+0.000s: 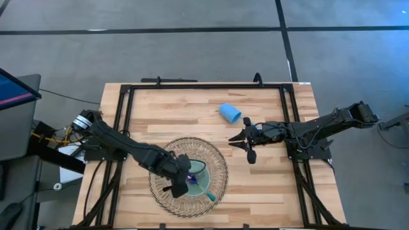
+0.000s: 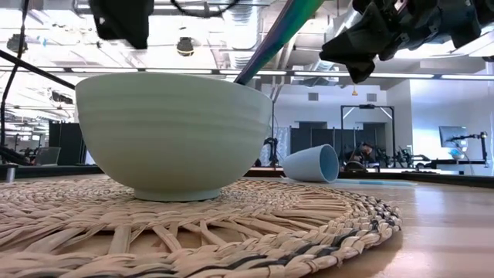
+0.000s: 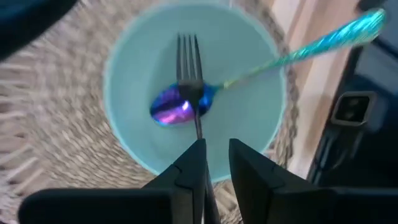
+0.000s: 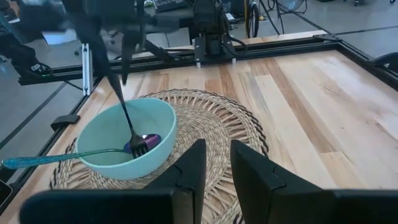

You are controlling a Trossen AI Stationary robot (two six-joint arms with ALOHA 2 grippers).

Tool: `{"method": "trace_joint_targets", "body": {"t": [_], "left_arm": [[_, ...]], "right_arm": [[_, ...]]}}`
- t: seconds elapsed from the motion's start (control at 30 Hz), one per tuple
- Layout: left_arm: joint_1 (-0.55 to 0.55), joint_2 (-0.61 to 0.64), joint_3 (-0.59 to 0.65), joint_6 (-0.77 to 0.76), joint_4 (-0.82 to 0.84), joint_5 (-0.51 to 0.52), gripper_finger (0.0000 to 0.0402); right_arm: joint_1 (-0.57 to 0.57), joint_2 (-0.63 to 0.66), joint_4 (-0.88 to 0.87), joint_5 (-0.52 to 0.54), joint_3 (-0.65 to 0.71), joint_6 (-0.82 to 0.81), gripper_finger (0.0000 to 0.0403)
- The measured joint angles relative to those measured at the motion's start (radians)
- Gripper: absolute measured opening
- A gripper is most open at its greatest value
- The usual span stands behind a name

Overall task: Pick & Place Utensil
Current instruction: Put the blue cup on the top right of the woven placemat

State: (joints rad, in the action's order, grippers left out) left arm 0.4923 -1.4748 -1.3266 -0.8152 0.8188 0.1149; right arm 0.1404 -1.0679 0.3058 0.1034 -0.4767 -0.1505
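A black fork (image 3: 189, 68) stands steeply at my left gripper (image 3: 216, 155), which is part open around it above the pale blue-green bowl (image 3: 249, 112). The fork's tines reach down to the iridescent spoon (image 3: 174, 109), which lies in the bowl with its teal handle (image 3: 323, 40) leaning over the rim. The bowl stands on a round woven placemat (image 1: 211, 153). My right gripper (image 4: 216, 155) hovers right of the mat, empty, with a narrow gap between its fingers. It faces the bowl (image 4: 118, 155) and fork (image 4: 124, 118). My left gripper has the fork's handle (image 3: 200, 134) loose between its two fingers, coming from above and pointing down into the bowl. The fork extends below the fingers, slightly tilted. Its tines (image 3: 188, 50) sit at the spoon's bowl, and I cannot tell whether they touch it.
A blue cup (image 1: 230, 113) lies on its side on the wood toward the far edge, beyond the placemat and near my right gripper (image 1: 243, 142). A black frame (image 1: 204, 85) runs around the tabletop. Bare wood shows to the right of the mat.
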Motion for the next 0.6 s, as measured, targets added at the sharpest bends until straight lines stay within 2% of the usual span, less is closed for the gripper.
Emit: {"method": "trace_joint_targets", "body": {"t": [0.17, 0.3, 0.43, 0.6], "left_arm": [[-0.013, 0.101, 0.000, 0.089, -0.009, 0.141, 0.0070], [-0.018, 0.165, 0.000, 0.203, -0.013, 0.355, 0.0070], [-0.018, 0.197, 0.000, 0.256, -0.013, 0.548, 0.0070], [-0.018, 0.207, 0.000, 0.262, -0.012, 0.656, 0.0070]], "right_arm": [[-0.025, 0.000, -0.008, 0.035, 0.000, -0.081, 0.0068], [-0.065, 0.000, -0.052, 0.128, 0.000, -0.182, 0.0068], [-0.105, 0.000, -0.151, 0.230, 0.004, -0.342, 0.0068], [-0.149, -0.001, -0.260, 0.299, 0.026, -0.529, 0.0068]]}}
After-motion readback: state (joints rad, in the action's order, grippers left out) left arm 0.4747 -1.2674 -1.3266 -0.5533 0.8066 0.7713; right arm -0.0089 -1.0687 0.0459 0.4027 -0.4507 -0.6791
